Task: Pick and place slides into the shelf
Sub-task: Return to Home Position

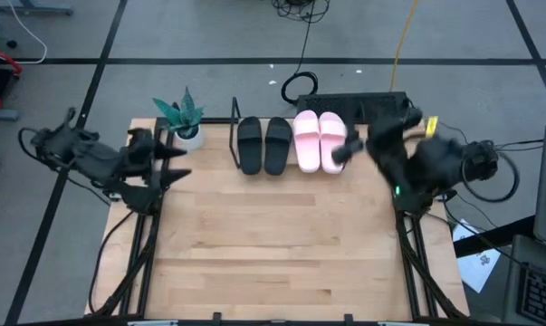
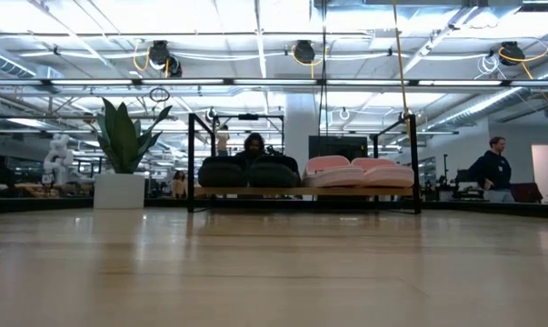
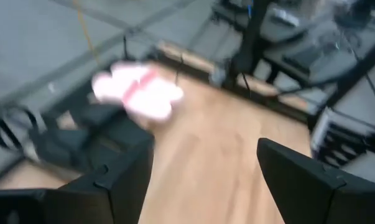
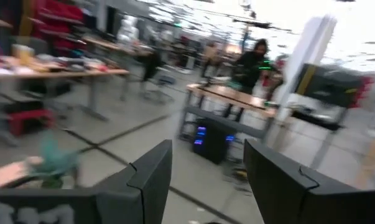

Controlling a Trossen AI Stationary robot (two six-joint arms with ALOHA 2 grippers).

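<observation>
The shelf (image 1: 372,127), a low black-wire rack with a wooden board, stands along the table's far edge. On its board rest the black pair (image 1: 263,144) and the pink pair (image 1: 320,140), side by side on their soles; the low view shows the black pair (image 2: 248,173) and the pink pair (image 2: 360,173) from the front. My left gripper (image 1: 180,163) is open at the table's left edge, near the plant. My right gripper (image 1: 349,148) is open, raised beside the pink pair's right side. The left wrist view shows the pink pair (image 3: 137,92), blurred.
A potted plant (image 1: 184,121) in a white pot stands at the table's far left corner, left of the shelf. The wooden tabletop (image 1: 282,235) stretches toward the near edge. People (image 2: 494,168) and benches show in the room beyond the table.
</observation>
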